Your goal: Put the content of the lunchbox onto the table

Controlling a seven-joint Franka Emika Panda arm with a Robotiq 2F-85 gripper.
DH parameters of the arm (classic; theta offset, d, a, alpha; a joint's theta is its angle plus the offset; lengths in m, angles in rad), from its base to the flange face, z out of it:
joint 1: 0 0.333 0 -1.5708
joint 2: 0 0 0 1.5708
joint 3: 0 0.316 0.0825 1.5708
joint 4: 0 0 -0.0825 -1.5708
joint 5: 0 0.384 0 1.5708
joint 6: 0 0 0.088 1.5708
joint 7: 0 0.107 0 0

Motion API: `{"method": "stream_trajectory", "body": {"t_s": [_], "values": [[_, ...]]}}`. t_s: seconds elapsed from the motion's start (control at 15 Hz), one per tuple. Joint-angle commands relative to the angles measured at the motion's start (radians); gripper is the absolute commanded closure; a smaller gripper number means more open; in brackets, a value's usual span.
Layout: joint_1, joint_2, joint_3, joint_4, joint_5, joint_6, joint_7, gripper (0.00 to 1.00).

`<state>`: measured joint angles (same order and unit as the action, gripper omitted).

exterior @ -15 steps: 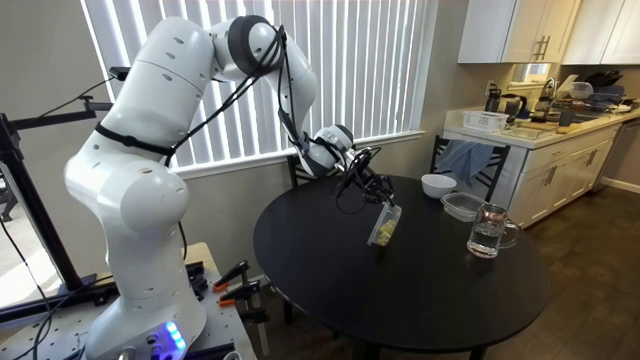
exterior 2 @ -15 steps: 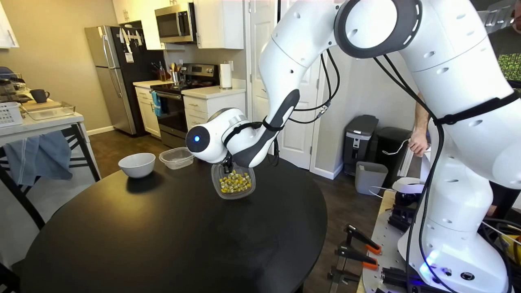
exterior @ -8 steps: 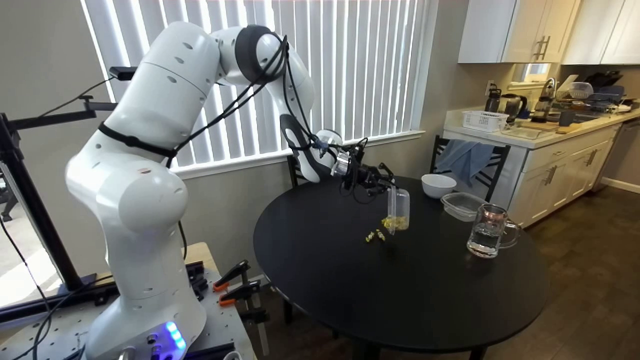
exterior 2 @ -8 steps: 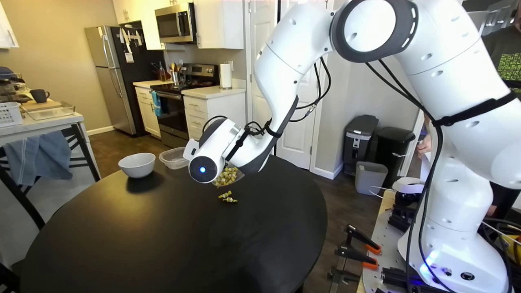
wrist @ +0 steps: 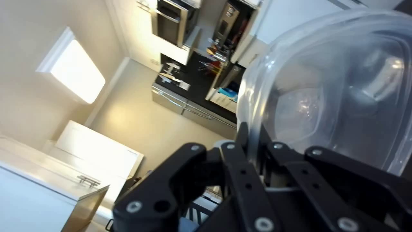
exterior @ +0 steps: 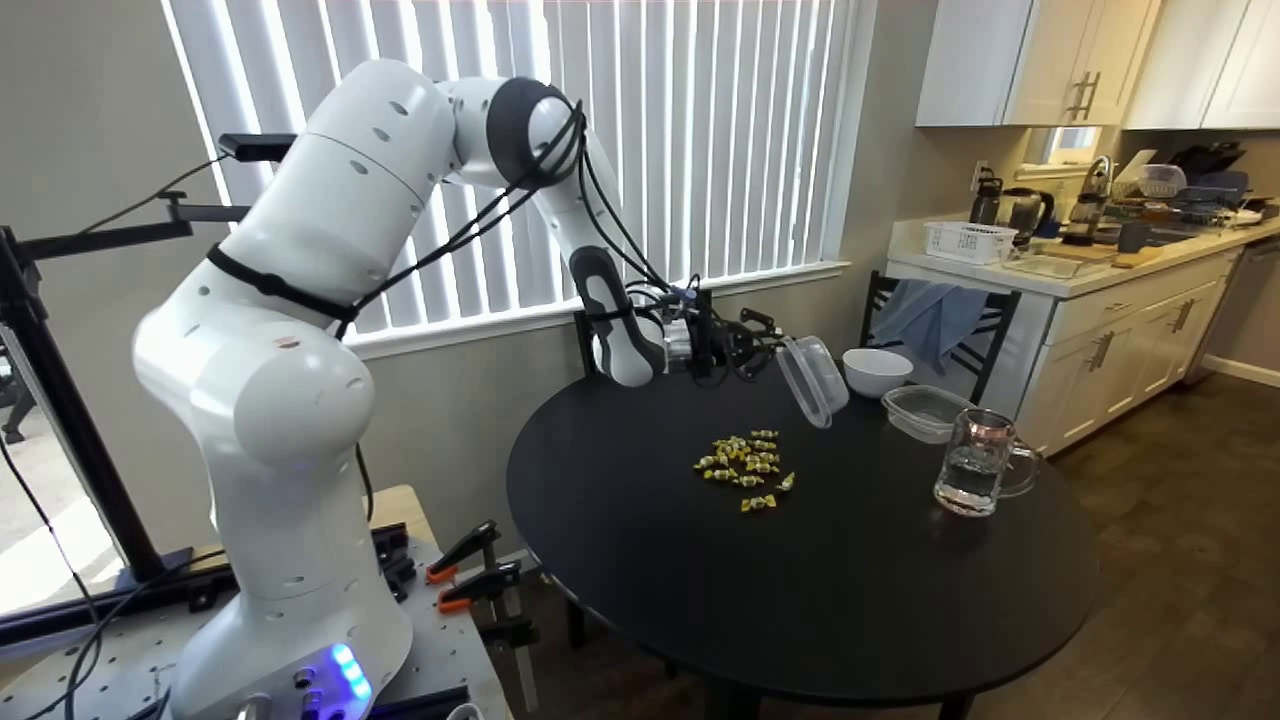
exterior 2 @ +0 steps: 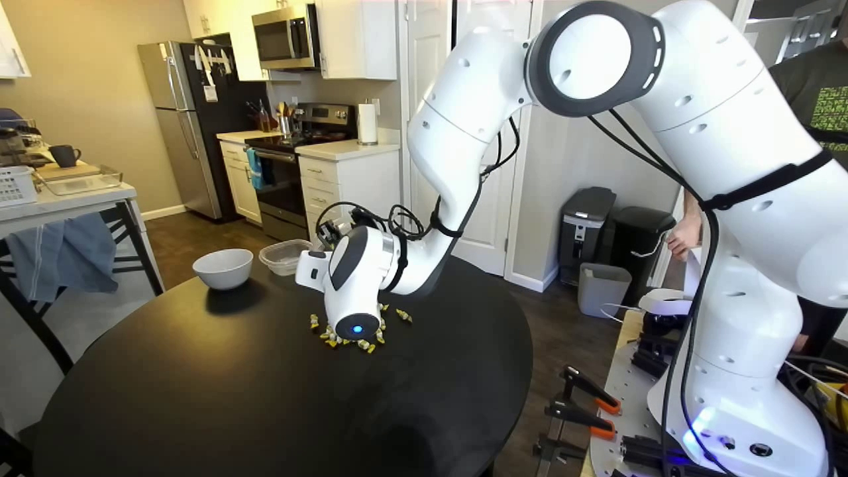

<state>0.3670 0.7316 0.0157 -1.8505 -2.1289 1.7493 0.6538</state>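
Lunchbox (exterior: 814, 380), tilted near the candies (exterior: 742, 455) with its rim pinched in my tool (wrist: 253, 135), looks empty, so I should lift clear of them before righting it.

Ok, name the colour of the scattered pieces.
Mostly yellow; the pieces show best in an exterior view.
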Motion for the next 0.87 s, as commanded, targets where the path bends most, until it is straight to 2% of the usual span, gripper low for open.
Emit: {"method": "stream_trajectory", "body": {"t_s": [0.0, 0.33, 0.8], "values": [[-0.045, 0.040, 0.040, -0.025, -0.071, -0.206, 0.056, 0.99], [-0.093, 0.085, 0.087, -0.014, -0.051, -0.340, 0.104, 0.99], [-0.121, 0.103, 0.123, 0.007, -0.039, -0.378, 0.125, 0.99]]}}
